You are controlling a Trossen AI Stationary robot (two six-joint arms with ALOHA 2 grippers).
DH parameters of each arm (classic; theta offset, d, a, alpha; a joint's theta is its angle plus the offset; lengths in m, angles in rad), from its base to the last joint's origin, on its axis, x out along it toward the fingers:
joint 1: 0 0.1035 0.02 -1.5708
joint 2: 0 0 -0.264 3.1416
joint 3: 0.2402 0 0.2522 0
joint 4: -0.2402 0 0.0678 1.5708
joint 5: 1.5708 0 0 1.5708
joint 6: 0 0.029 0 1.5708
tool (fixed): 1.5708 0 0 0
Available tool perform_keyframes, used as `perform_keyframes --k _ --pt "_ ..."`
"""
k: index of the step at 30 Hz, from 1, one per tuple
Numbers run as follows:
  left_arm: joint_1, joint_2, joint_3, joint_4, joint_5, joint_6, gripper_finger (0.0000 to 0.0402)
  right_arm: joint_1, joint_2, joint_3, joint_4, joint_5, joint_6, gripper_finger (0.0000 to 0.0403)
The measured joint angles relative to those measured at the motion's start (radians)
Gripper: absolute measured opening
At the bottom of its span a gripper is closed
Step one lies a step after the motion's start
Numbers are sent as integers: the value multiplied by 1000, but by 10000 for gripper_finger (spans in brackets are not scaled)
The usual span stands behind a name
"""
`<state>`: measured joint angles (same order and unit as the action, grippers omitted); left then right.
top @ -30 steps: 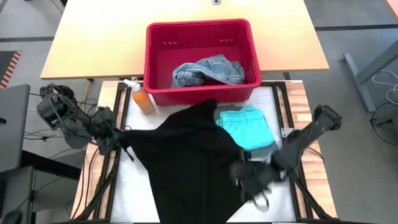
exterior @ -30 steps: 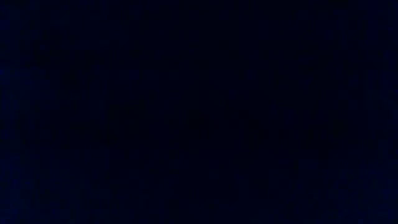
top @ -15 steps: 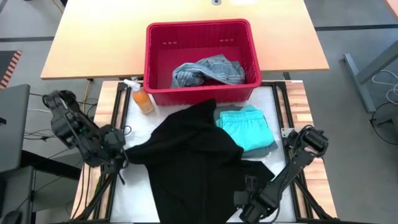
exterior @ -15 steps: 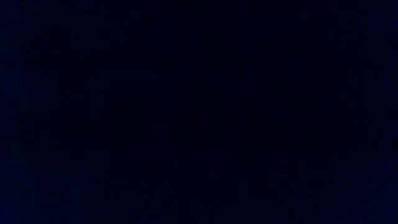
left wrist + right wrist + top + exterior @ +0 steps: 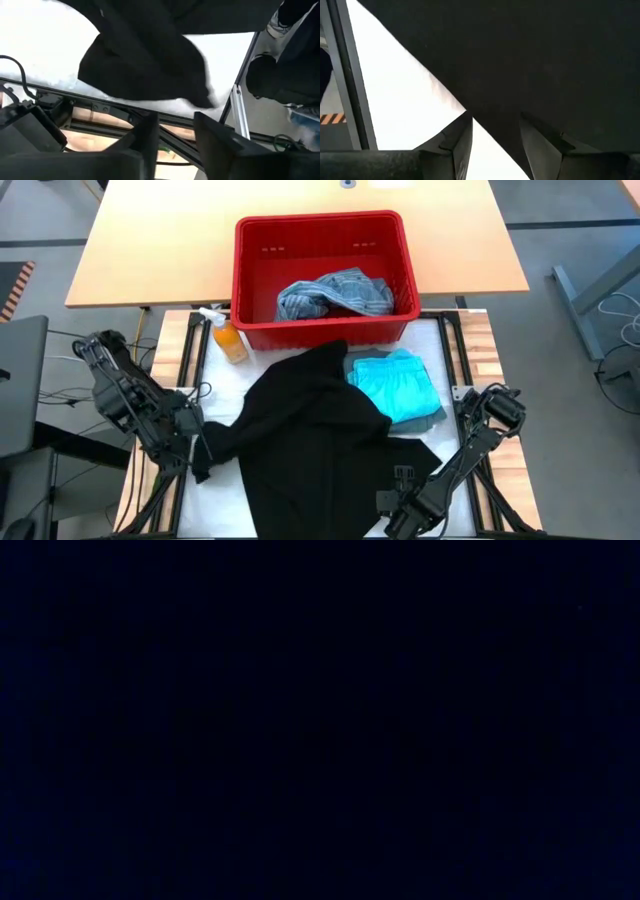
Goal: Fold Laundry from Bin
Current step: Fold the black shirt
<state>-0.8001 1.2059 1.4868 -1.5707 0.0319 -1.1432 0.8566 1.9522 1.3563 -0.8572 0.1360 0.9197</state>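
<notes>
A black garment (image 5: pixel 320 440) lies spread on the white table, one sleeve (image 5: pixel 207 458) slack toward the left edge. My left gripper (image 5: pixel 175 137) hangs open just left of that sleeve (image 5: pixel 145 65), tipped down, nothing between its fingers. My right gripper (image 5: pixel 492 137) points down, open, at the garment's near right part (image 5: pixel 400 498), its fingers on either side of the cloth's edge (image 5: pixel 470 112). A turquoise garment (image 5: pixel 395 385) lies folded on a grey-green one (image 5: pixel 436 420). A blue-grey garment (image 5: pixel 335 292) lies in the red bin (image 5: pixel 320 224). The low view is dark. My right gripper stands from above over the black garment's edge (image 5: pixel 485 125), one finger over bare table and one over cloth. Whether the fingers touch the cloth, I cannot tell.
An orange spray bottle (image 5: pixel 228 338) stands left of the bin's near corner. Dark frame rails (image 5: pixel 240 95) run along the table's left and right sides. Bare white table (image 5: pixel 215 395) shows left of the black garment and at its near left.
My left gripper has gone toward the near edge and tipped downward; the black sleeve, before drawn out in a taut point to the left, now lies slack on the table. My right gripper has sunk toward the table's near edge, onto the garment's near right part.
</notes>
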Motion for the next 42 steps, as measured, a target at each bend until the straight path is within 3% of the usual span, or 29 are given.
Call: perform_keyframes --k 3,6,10,13,19,27,30,32,38,42 --pt "8 1 0 0 -8 22 150 1 0 0 11 1 0 187" --pt "30 0 0 0 -82 78 177 5 0 0 9 8 0 187" --pt "90 5 -21 44 -391 182 190 6 0 0 11 27 0 187" --pt "208 5 -113 136 -507 270 191 5 0 0 8 35 17 187" --pt "492 7 -370 461 -382 493 192 8 0 0 9 39 66 187" --pt "765 7 -608 826 -428 638 192 7 0 0 16 53 84 187" --pt "860 7 -678 970 -375 674 192 7 0 0 11 65 69 187" --pt "905 7 -728 1063 -322 698 192 7 0 0 5 77 69 187" --pt "1001 7 -838 1187 -425 676 192 4 0 0 -15 79 66 187" --pt "1042 29 -882 1230 -374 656 192 4 0 0 -33 79 61 187"
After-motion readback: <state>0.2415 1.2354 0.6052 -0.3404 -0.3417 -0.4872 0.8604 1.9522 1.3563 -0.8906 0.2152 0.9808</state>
